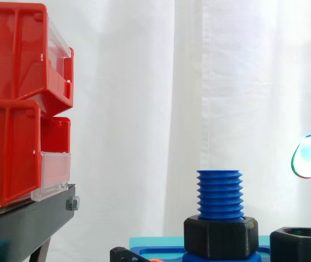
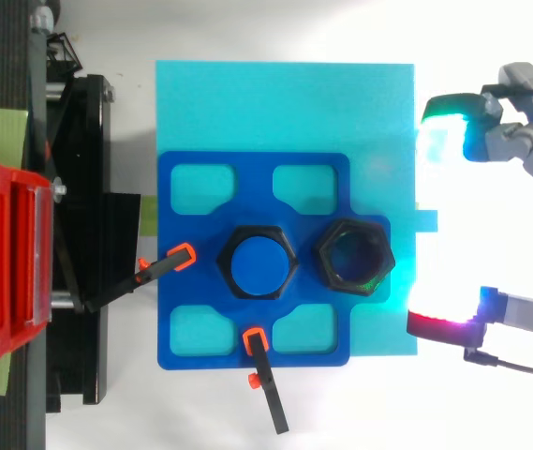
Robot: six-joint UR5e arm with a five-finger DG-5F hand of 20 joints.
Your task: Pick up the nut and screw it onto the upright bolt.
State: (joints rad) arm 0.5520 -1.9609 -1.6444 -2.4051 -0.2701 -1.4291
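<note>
Red bins (image 1: 13, 109) at left. Nut (image 1: 300, 246) sits just beside upright bolt (image 1: 219, 194) on blue plate (image 2: 182, 314). My hand (image 2: 519, 141) hovers spread wide, empty, clear of nut.

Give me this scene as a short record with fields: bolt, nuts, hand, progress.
bolt: blue threaded plastic bolt, upright on blue fixture plate
collar nut: black hexagonal nut around the bolt's base
loose nut: second black hexagonal nut beside the bolt, on the hand's side
hand: open, empty, apart from both nuts
progress: loose nut not yet picked up
</note>
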